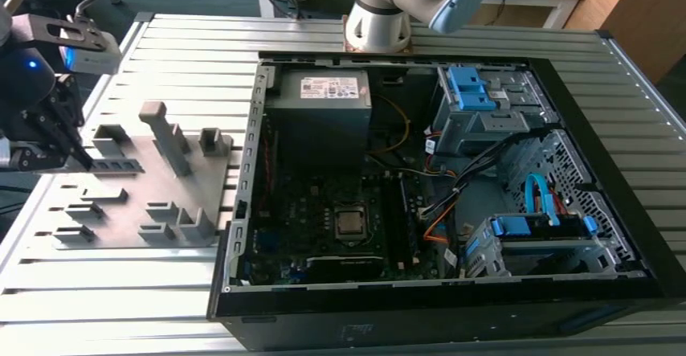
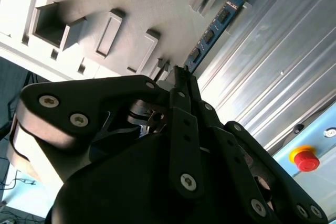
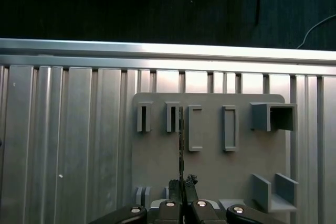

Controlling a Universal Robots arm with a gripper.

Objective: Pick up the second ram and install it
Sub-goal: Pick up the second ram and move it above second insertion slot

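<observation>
The second ram (image 1: 116, 165) is held in my gripper above the grey fixture plate (image 1: 150, 191), at the exterior view's left. In the second wrist view it is a blue board with black chips (image 2: 210, 34). The first wrist view has it edge-on as a thin dark line (image 3: 181, 145). My gripper (image 1: 77, 160) holds the ram's near end. Its fingers (image 2: 181, 90) are closed on the thin board from both sides, and the gripper (image 3: 184, 183) sits over the plate's edge.
An open computer case (image 1: 241, 211) lies on the slatted metal table (image 1: 108, 292), to the exterior view's right of the plate. Inside are the motherboard (image 1: 321, 219), black slot rails (image 1: 402, 211), cables and blue drive cages (image 1: 477, 91). A red stop button (image 2: 304, 159) shows beyond the table.
</observation>
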